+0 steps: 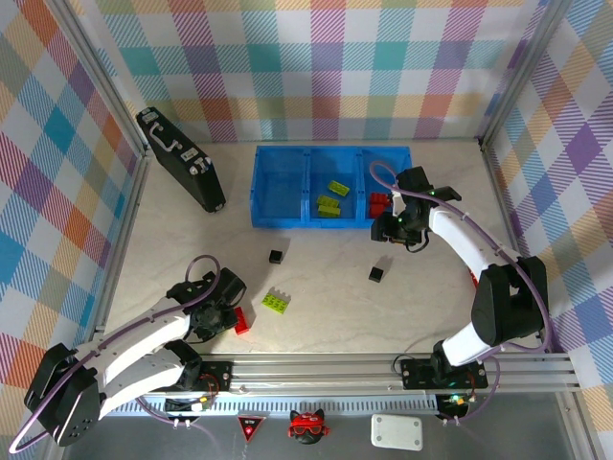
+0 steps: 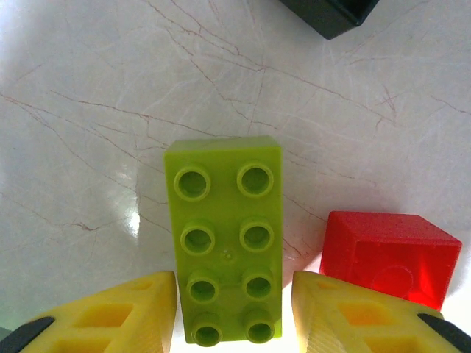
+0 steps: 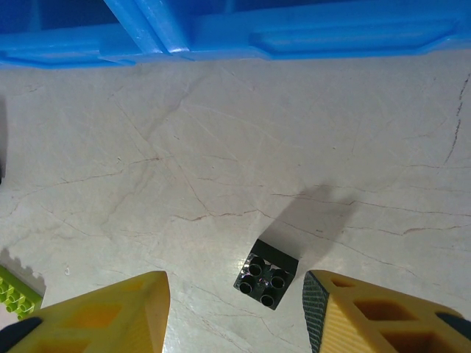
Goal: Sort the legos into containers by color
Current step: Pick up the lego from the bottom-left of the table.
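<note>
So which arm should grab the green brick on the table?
Left. The left gripper is open with the green brick lined up between its fingers; the right gripper sits by the blue tray, near a black cube.

left gripper [image 1: 235, 311] low near base, fingers [image 2: 125, 316] spread; right gripper [image 1: 391, 230] far out, arm arched, fingers [image 3: 110, 312] apart too

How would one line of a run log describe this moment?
left gripper: open, straddling green brick, red brick beside | right gripper: open above black brick | tray: green bricks middle, red bricks right
</note>
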Action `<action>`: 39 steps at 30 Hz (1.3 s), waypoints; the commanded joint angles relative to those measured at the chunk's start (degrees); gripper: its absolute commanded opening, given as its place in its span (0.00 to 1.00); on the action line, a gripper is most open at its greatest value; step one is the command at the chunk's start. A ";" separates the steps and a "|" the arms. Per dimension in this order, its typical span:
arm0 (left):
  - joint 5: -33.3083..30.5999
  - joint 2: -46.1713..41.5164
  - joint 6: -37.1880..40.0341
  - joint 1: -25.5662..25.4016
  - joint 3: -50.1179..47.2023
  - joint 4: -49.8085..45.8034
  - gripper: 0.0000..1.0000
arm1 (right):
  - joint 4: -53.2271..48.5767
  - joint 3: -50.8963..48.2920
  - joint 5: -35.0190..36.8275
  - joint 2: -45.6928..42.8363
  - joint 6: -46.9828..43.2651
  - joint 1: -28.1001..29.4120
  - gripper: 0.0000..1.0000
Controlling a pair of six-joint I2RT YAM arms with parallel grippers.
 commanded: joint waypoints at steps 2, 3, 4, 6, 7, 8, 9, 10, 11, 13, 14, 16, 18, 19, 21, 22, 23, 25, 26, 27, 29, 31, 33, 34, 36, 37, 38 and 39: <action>0.61 -0.26 0.86 0.50 -1.68 0.36 0.45 | -1.41 0.94 0.41 -1.77 -1.13 -0.24 0.53; 0.61 -0.36 0.85 0.50 -1.73 0.43 0.45 | -1.34 0.94 0.41 -1.76 -1.16 -0.19 0.53; 0.60 -0.32 0.85 0.50 -1.83 0.45 0.44 | -1.34 0.99 0.41 -1.78 -1.13 -0.24 0.53; 0.56 -0.27 0.79 0.59 -2.06 0.61 0.43 | -1.38 0.99 0.50 -1.77 -1.19 -0.19 0.53; 0.68 -0.18 0.84 0.61 -2.24 0.75 0.43 | -1.34 1.00 0.45 -1.77 -1.21 -0.19 0.53; 0.73 -0.11 0.85 0.66 -2.36 1.03 0.43 | -1.34 0.92 0.50 -1.76 -1.20 -0.19 0.53; 0.89 0.05 0.93 0.75 -2.55 1.30 0.42 | -1.34 0.93 0.50 -1.77 -1.16 -0.20 0.53; 1.01 0.20 1.03 0.91 -2.65 1.49 0.42 | -1.37 0.86 0.50 -1.76 -1.18 -0.24 0.53; 1.09 0.33 1.11 0.93 -2.70 1.58 0.41 | -1.34 0.91 0.50 -1.80 -1.13 -0.19 0.53; 1.28 0.52 1.20 1.07 -2.75 1.85 0.39 | -1.34 0.92 0.50 -1.84 -1.18 -0.20 0.53; 1.26 0.36 1.20 1.11 -2.68 1.81 0.38 | -1.34 0.98 0.54 -1.77 -1.21 -0.24 0.53; 1.06 -0.07 1.29 1.11 -2.49 1.38 0.36 | -1.35 0.99 0.59 -1.85 -1.17 -0.19 0.53; 0.75 -0.56 1.28 1.11 -2.08 0.76 0.34 | -1.34 0.95 0.54 -1.86 -1.19 -0.19 0.52; 0.91 -1.00 1.21 1.13 -1.79 0.68 0.33 | -1.36 0.95 0.50 -1.85 -1.20 -0.21 0.53; 1.37 -1.75 0.96 1.11 -1.08 0.33 0.32 | -1.34 0.94 0.50 -1.85 -1.13 -0.24 0.52; 1.42 -2.18 0.90 1.11 -0.42 0.11 0.32 | -1.33 0.94 0.50 -1.90 -1.21 -0.19 0.53; 1.50 -2.62 0.90 1.11 0.22 -0.22 0.32 | -1.34 0.98 0.50 -1.94 -1.13 -0.19 0.53; 1.39 -3.17 1.26 1.11 2.44 -1.22 0.31 | -1.26 0.95 0.66 -2.08 -1.14 -0.19 0.53; 1.08 -3.16 1.65 1.11 3.70 -2.03 0.31 | -1.17 0.94 0.67 -2.13 -1.10 -0.20 0.52; 0.59 -2.96 2.26 1.11 5.43 -3.07 0.31 | -1.14 0.95 0.67 -2.21 -1.05 -0.19 0.52; -0.08 -2.36 3.78 1.11 8.69 -4.71 0.31 | -1.16 0.95 0.76 -2.29 -1.00 -0.20 0.52; -0.19 -1.34 5.77 1.11 12.09 -5.35 0.31 | -1.10 0.84 1.09 -2.70 -0.94 -0.17 0.52; -0.17 0.40 7.89 1.12 15.32 -5.45 0.31 | -1.23 0.90 1.54 -3.14 -0.62 -0.19 0.52; -0.07 1.50 8.90 1.12 17.05 -5.31 0.31 | -1.25 0.87 1.85 -3.53 -0.46 -0.19 0.52; 0.49 3.94 11.36 1.03 20.46 -4.28 0.31 | -1.50 0.77 2.27 -4.28 -0.42 -0.19 0.52; 0.69 5.60 12.34 0.96 22.24 -3.74 0.31 | -1.60 0.64 2.78 -4.77 -0.29 -0.19 0.52; 0.83 7.43 13.42 0.82 24.14 -3.24 0.30 | -1.60 0.37 3.24 -5.29 -0.26 -0.19 0.52; 0.97 9.22 14.46 0.65 25.88 -2.64 0.30 | -1.67 0.14 3.77 -5.67 -0.22 -0.19 0.52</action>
